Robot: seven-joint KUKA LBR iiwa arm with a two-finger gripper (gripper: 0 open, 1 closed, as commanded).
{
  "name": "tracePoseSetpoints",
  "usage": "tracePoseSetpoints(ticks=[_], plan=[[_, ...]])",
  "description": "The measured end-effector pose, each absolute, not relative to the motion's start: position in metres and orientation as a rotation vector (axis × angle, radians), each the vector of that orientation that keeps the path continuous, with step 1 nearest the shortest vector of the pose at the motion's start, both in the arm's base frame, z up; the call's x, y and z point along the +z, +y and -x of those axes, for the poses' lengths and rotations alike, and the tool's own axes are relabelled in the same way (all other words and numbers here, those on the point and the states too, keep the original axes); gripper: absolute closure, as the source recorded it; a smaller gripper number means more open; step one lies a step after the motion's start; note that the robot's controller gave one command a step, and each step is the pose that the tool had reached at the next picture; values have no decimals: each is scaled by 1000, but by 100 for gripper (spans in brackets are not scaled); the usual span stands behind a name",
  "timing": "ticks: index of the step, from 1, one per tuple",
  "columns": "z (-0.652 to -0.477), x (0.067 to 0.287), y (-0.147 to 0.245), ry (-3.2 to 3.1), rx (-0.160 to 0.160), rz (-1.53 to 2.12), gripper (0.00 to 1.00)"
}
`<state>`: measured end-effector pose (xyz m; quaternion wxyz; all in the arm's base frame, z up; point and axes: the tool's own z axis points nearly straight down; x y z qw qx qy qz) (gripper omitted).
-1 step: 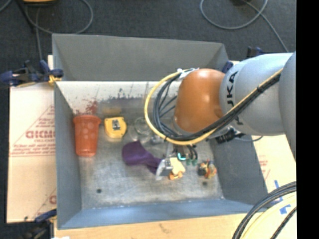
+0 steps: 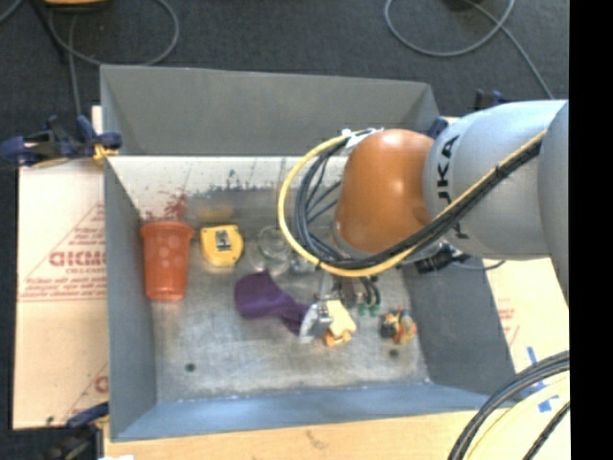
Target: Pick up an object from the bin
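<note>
1. one grey metal bin [image 2: 134, 353], with its speckled floor mostly bare toward the near wall.
2. one orange cup [image 2: 165, 259], at the left of the floor, close to the left wall.
3. one yellow boxy thing [image 2: 220, 245] with a dark patch on top, like a tape measure. it sits just right of the cup, with a narrow gap between them.
4. one clear glassy thing [image 2: 271, 247], right of the yellow boxy thing and partly under the arm's cables.
5. one purple thing [image 2: 263, 297], soft-looking, in the middle of the floor. its narrow end points right.
6. one small white and yellow thing [image 2: 335, 326], at the purple thing's narrow end, toward the near side of the bin. whether the two touch cannot be told.
7. one small orange and black thing [image 2: 397, 329], further right, near the right wall and apart from the rest.
8. one small green bit [image 2: 367, 305], between the last two things. what it is cannot be told.
9. one arm, with an orange cover [image 2: 383, 199] and looped cables, reaches in from the right and hangs over the middle-right of the bin.
10. the pincer [image 2: 324, 312] sits low beneath the orange cover, over the white and yellow thing at the purple thing's tip. the cover and cables hide most of it, so i cannot tell whether it is spread, pressed together or pinching anything.
</note>
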<state>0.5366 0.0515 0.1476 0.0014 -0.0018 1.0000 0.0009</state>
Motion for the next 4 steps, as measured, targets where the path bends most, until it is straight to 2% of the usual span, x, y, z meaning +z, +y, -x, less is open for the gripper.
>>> tracePoseSetpoints(ticks=[1,2,3,4], plan=[[-558,82,81,3133,4,-68,0],[-557,83,81,3134,2,-72,0],[-562,94,95,3130,0,-249,0],[-569,78,104,3124,2,-305,0]])
